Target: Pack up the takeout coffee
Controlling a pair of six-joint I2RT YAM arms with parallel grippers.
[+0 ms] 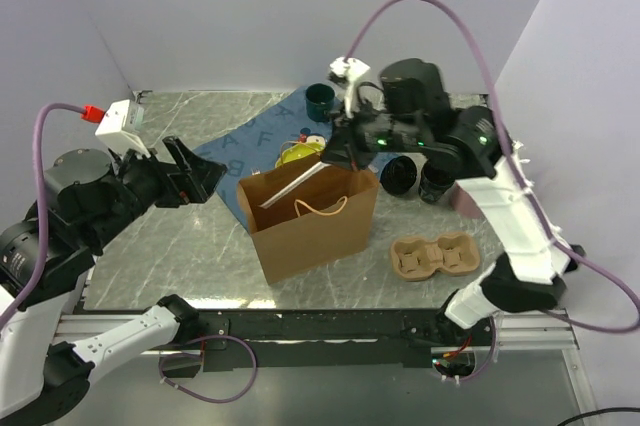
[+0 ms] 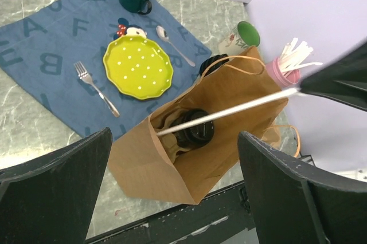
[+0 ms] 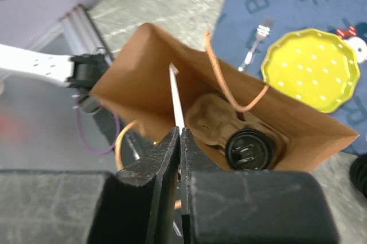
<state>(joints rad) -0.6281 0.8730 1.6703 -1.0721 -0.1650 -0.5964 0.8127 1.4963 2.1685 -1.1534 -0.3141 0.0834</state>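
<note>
Step in hand: right gripper (image 3: 180, 158), jaws pinched on a white stir stick (image 3: 176, 98), holds it slanted across the open mouth of the brown paper bag (image 1: 310, 221).
Coffee: one lidded black cup (image 3: 250, 149) sits in a pulp carrier (image 3: 215, 118) inside the bag; two more cups (image 1: 420, 178) wait right of it.
Left gripper (image 2: 172, 198): fingers spread wide, empty, left of the bag.
Next move: likely release of the stick so it drops inside.
View differences: only the overhead view shows a second carrier (image 1: 434, 255) on the table; only the left wrist view clearly shows a pink holder of sticks (image 2: 287, 67).
</note>
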